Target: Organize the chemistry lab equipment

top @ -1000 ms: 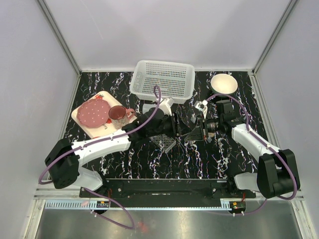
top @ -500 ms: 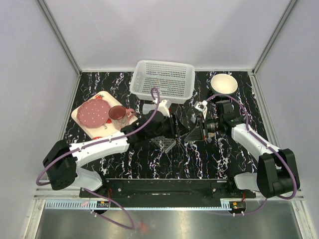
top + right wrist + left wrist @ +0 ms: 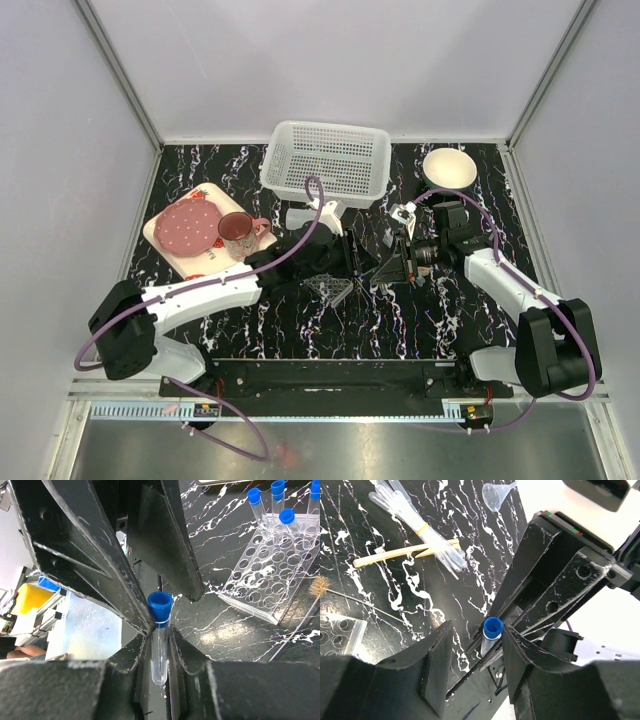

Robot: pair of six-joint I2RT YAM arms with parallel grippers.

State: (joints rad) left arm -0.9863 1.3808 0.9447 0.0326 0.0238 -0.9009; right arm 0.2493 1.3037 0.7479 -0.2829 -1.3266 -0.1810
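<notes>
My right gripper [image 3: 388,268] [image 3: 160,637] is shut on a clear blue-capped test tube [image 3: 159,650], held above the table. My left gripper [image 3: 356,262] [image 3: 477,630] faces it with jaws open on either side of the tube's blue cap [image 3: 493,628]; the cap touches the right-hand finger. The clear mesh tube rack [image 3: 328,285] [image 3: 272,580] lies just below, with four blue-capped tubes [image 3: 280,502] in it. Pipettes [image 3: 420,527], wooden sticks [image 3: 395,555] and a small funnel [image 3: 495,494] lie on the table. I do not see the red-capped bottle.
A white mesh basket [image 3: 327,160] stands at the back centre and a white bowl [image 3: 449,167] at the back right. A strawberry-print tray [image 3: 158,232] with a pink plate and mug [image 3: 237,230] is at the left. A wire brush [image 3: 350,597] lies near the rack.
My left gripper has moved a little to the right, closing in on the tube's cap. The right gripper has held still with the tube.
</notes>
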